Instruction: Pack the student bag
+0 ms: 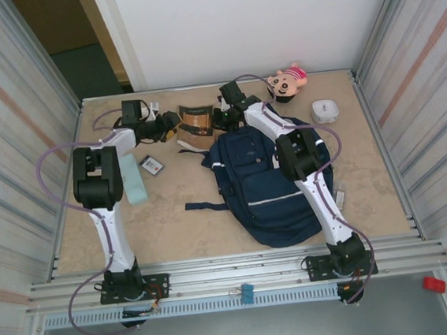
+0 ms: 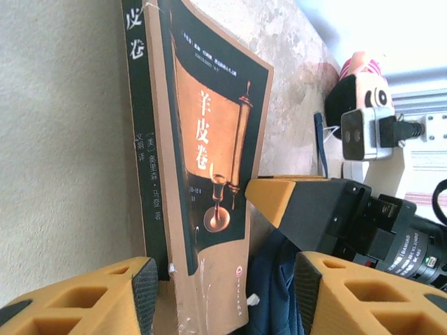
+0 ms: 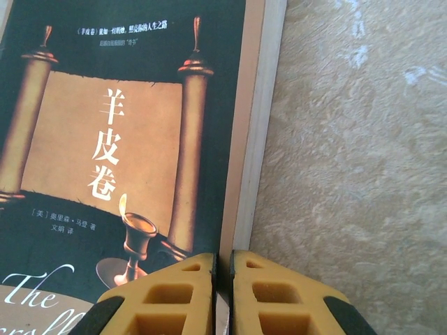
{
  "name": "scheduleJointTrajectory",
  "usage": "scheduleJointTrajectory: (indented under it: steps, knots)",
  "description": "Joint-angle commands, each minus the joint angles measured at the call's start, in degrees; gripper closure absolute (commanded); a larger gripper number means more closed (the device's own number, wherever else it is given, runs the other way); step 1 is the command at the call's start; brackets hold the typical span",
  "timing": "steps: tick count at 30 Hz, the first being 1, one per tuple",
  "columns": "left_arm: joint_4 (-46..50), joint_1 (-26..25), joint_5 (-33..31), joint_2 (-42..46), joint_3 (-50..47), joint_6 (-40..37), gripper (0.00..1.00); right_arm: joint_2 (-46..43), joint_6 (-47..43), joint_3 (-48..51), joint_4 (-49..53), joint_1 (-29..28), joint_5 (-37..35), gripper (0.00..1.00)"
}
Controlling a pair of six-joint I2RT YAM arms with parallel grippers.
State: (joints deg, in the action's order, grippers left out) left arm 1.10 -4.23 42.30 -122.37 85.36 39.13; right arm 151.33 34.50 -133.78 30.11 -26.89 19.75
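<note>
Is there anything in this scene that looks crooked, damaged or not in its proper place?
Only small things. The book lies askew at the far side of the table, with the right gripper shut on its edge. One dark strap of the student bag trails out sideways. Nothing looks spilled or damaged.

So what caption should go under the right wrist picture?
Right gripper pinching the edge of a scroll-cover book, beige table beside it.

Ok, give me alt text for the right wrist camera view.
The right gripper, yellow jaws together, pinches the right edge of a dark-covered book showing a parchment scroll, lamp and Chinese title, over a beige table.
</note>
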Motion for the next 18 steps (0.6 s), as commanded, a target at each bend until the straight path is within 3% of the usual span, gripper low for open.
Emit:
scheduleJointTrajectory:
  steps: [1,8,14,18]
  knots:
    - [-6.6,-4.0,3.8,-1.6,-1.0,2.9,0.43,-0.1,1.7,2.5,-1.1,-2.3,5.5,0.88]
    - [-17.3,-4.7,6.3,-0.8,-6.7,11.1,0.41,-0.3,3.5,3.4,-3.1,-2.5,7.5,0.89]
    - [-10.9,-4.7,3.6,2.0,-10.9,6.1,0.41,-3.1,4.9,8.0,-7.1,-2.7,9.1,0.89]
    - [-4.0,-4.7,-1.6,5.4,-10.0,0.9,0.54,-4.4,4.8,8.9,-7.3,-2.6,8.5,0.87]
